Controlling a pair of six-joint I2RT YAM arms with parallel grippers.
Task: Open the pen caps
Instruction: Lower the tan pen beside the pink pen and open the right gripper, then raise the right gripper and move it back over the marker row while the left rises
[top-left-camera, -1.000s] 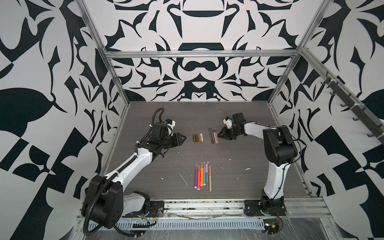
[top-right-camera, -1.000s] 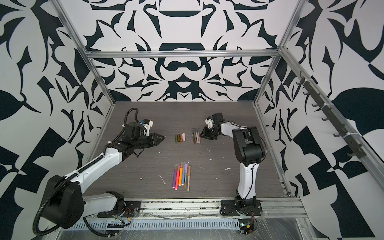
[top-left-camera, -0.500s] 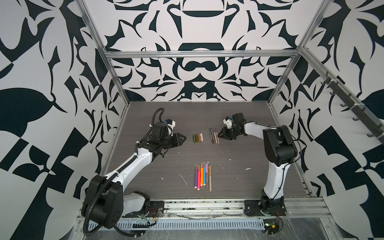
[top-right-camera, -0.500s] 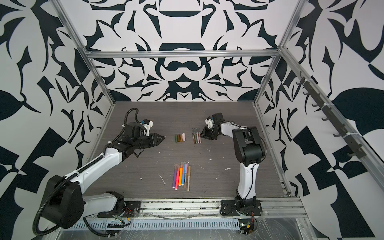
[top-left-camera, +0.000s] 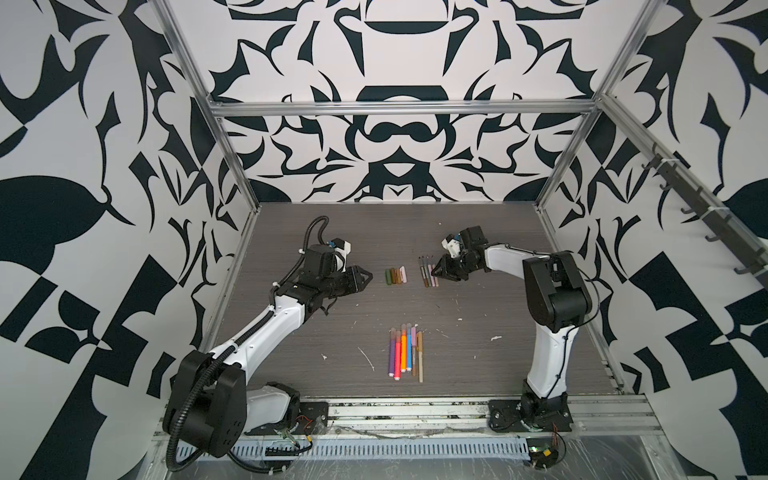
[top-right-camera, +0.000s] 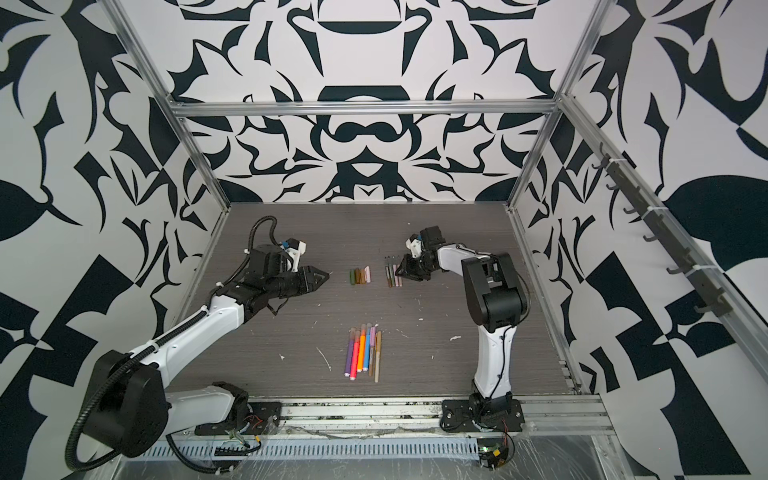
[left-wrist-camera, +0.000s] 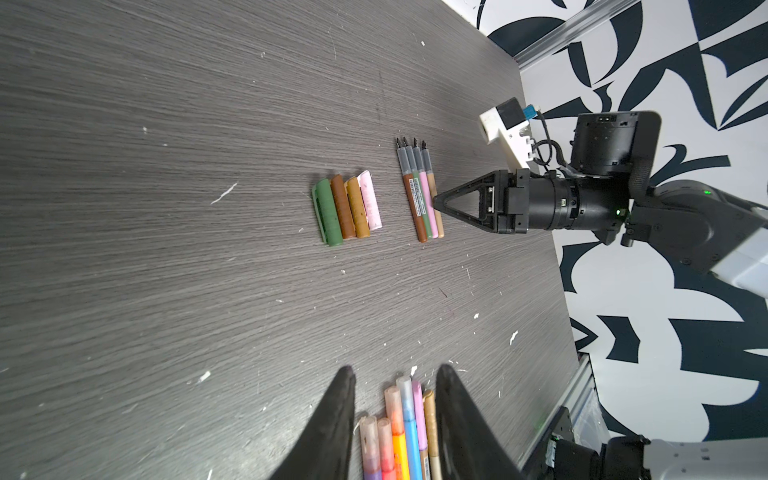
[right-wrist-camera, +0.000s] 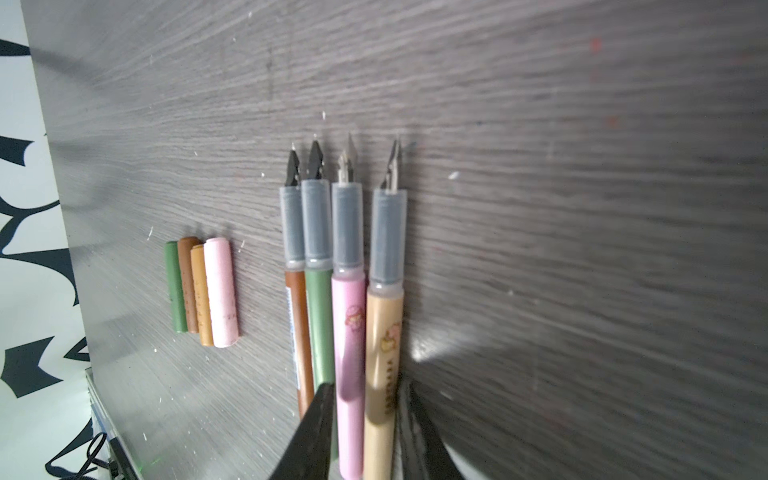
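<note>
Now, your right gripper (right-wrist-camera: 368, 386) sits low over the four uncapped pens (left-wrist-camera: 420, 199), its jaws slightly parted astride the pink and tan ones, with no clear squeeze. Your left gripper (left-wrist-camera: 395, 372) hovers above the table (top-left-camera: 498, 307), its jaws a little apart and empty. Four loose pen caps (top-left-camera: 396, 275) lie in a touching row between both grippers. The capped pens (top-left-camera: 405, 353) lie nearer the front edge.
</note>
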